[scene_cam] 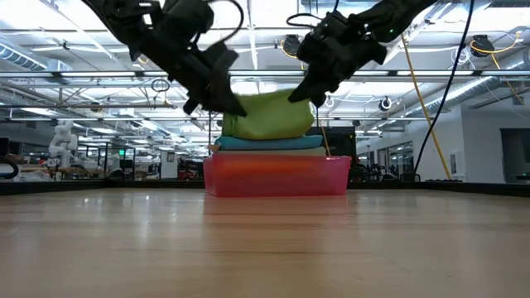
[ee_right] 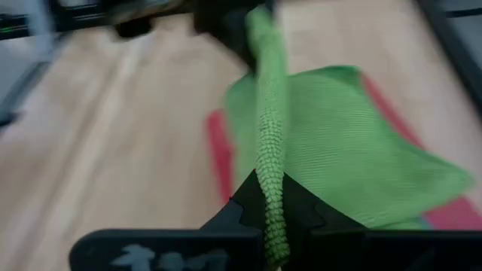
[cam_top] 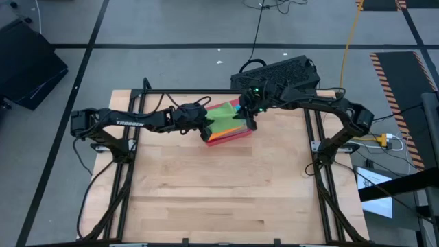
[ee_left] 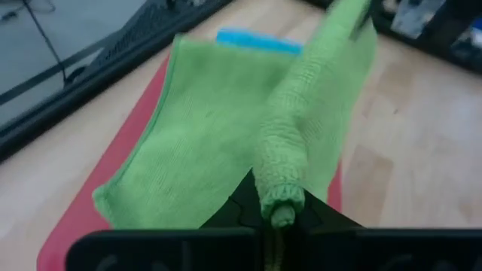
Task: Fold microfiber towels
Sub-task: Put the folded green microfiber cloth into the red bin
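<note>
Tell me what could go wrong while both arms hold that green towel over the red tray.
The left pincer and right pincer each pinch only a thin bunched edge of the bright green towel, so it may slip free. The towel sags onto the stack in the red tray; dragging it could pull the blue towel beneath out of place.

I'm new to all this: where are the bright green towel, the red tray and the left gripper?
bright green towel [ee_left: 203,135], left wrist view, flat middle.
red tray [scene_cam: 277,175], low view, front wall.
left gripper [cam_top: 206,129], high view, fingertips.
</note>
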